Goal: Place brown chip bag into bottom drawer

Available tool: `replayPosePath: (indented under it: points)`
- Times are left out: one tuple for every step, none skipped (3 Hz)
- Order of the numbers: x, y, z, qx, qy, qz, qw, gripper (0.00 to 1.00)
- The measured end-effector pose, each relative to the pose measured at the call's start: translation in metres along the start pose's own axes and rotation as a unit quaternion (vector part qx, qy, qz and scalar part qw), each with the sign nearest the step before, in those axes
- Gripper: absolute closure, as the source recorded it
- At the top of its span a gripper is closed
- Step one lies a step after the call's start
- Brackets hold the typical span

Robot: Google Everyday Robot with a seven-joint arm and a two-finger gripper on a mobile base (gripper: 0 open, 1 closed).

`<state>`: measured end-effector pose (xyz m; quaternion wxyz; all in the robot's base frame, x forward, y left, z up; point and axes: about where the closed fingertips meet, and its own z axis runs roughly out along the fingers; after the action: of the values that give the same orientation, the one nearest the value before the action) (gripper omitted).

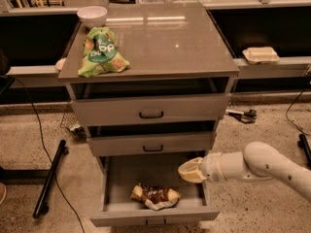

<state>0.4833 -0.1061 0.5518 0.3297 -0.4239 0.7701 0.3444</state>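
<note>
The brown chip bag lies flat on the floor of the bottom drawer, near its front middle. The drawer is pulled out and open. My gripper is on the white arm reaching in from the right. It hangs over the drawer's right side, above and to the right of the bag and apart from it. It is nearly closed and holds nothing.
A green snack bag and a white bowl sit on the cabinet top. The two upper drawers are slightly open. A pale container rests on the right shelf. Cables and a black bar lie on the floor.
</note>
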Motion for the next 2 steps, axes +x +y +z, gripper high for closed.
replayPosePath:
  points:
    - [0.0064,-0.0073,0.0247,-0.025,-0.014,-0.002,0.9996,1.00]
    - [0.0106,-0.0139,0.0347,-0.029,-0.028,0.002,0.9992,0.82]
